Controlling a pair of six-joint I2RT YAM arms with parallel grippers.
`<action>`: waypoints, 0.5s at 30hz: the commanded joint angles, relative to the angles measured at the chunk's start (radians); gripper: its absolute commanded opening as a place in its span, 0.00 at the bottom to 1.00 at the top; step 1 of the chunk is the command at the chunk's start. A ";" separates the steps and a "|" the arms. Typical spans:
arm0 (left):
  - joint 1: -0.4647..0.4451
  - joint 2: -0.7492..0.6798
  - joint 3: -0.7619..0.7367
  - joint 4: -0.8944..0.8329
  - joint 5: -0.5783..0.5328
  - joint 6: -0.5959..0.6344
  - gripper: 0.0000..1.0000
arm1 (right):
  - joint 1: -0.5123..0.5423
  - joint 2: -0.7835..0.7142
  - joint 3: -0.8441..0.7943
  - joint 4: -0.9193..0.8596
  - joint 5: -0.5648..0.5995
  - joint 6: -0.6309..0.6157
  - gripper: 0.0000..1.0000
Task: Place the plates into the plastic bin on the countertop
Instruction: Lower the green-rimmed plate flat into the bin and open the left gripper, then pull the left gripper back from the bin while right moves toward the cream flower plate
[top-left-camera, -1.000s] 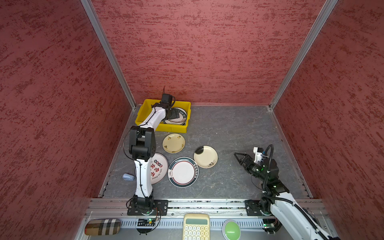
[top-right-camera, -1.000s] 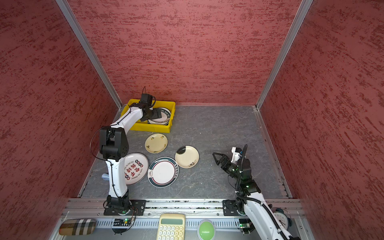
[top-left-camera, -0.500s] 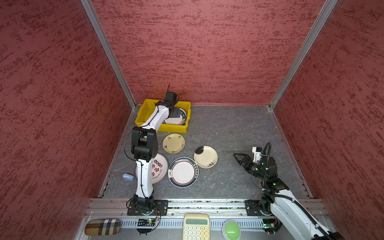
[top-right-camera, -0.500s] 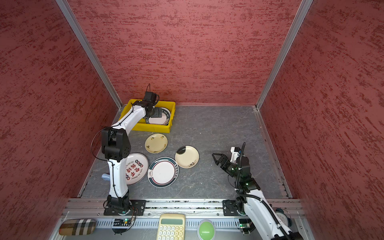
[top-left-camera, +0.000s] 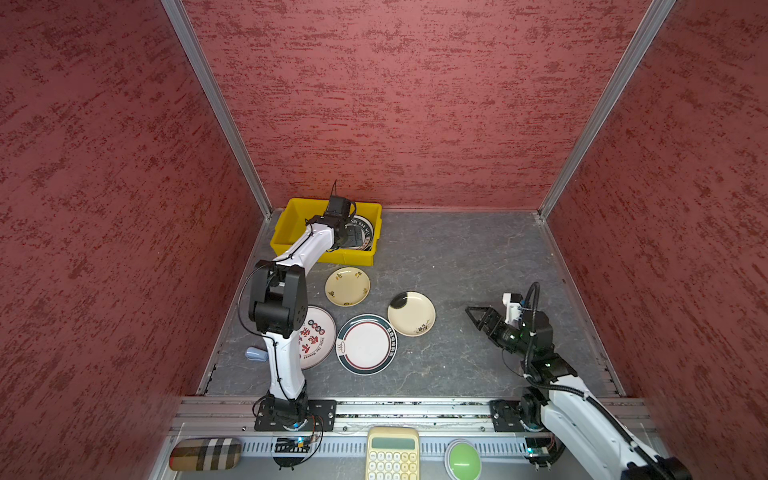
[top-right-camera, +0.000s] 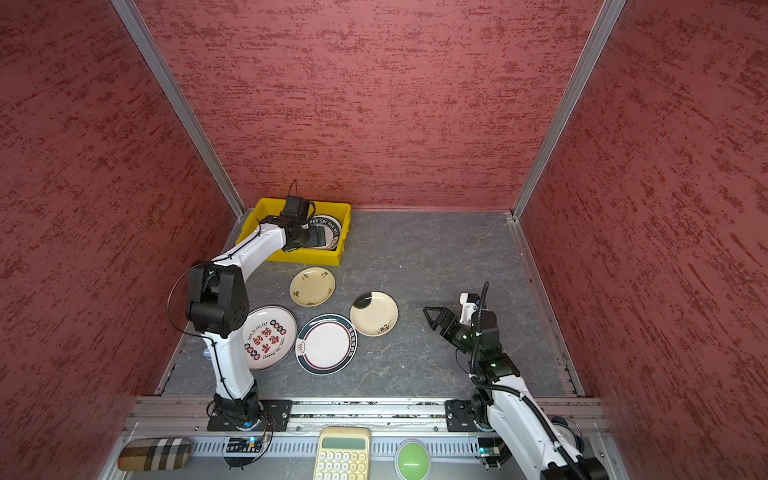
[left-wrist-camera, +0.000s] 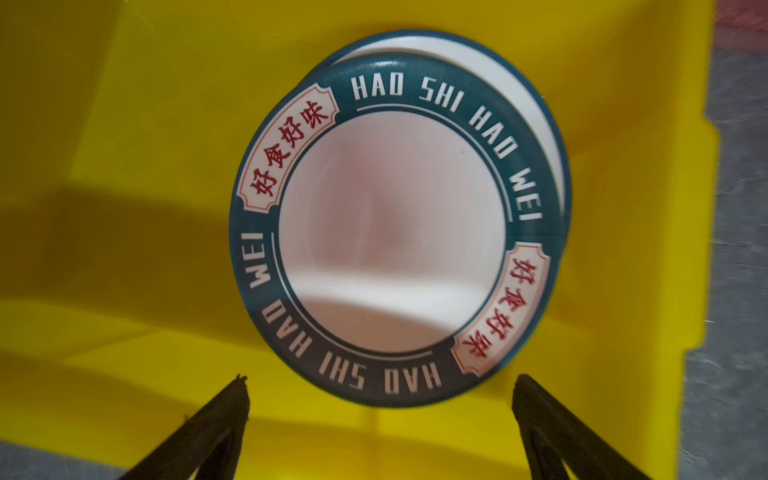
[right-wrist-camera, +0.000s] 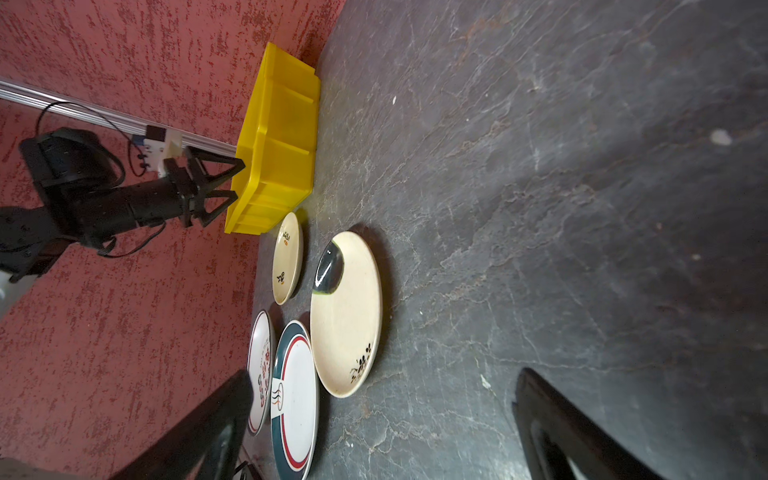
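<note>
Both pairs of my jaws stand wide apart and hold nothing. My left gripper (left-wrist-camera: 380, 384) hangs over the yellow bin (left-wrist-camera: 124, 166) in the far left corner of the countertop (top-left-camera: 457, 257). Its fingers are spread above a green-rimmed plate (left-wrist-camera: 392, 232) that lies flat inside the bin, stacked slightly off-centre on another plate (left-wrist-camera: 469, 54). My right gripper (right-wrist-camera: 384, 380) sits low over bare stone on the right side, well apart from the bin, and points across toward the plates left outside it. Four of those lie flat on the countertop. A cream plate with a dark patch (top-left-camera: 411, 313) lies straight ahead of my right jaws and is the nearest to them. A green-and-red-ringed plate (top-left-camera: 366, 344) lies just beside it, a small cream plate (top-left-camera: 347, 286) sits just in front of the bin, and a red-lettered plate (top-left-camera: 318, 336) is partly hidden behind my left arm. I judge that the next pick turns on nearness. My right jaws are closest to the cream plate with a dark patch, while my left jaws are closer to the small cream plate. Being round, these plates have no long axis to line up with, so the rim facing the jaws looks like the only hold. Lying flat, that rim leaves little room for a finger beneath it.
</note>
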 joint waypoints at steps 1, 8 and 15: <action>-0.010 -0.148 -0.083 0.126 0.065 -0.063 0.99 | 0.008 0.037 0.040 0.003 -0.044 -0.020 0.99; -0.042 -0.498 -0.383 0.208 0.154 -0.140 0.99 | 0.022 0.101 0.049 0.059 -0.073 0.000 0.99; -0.075 -0.769 -0.572 0.206 0.216 -0.194 0.99 | 0.075 0.210 0.087 0.116 -0.061 0.007 0.99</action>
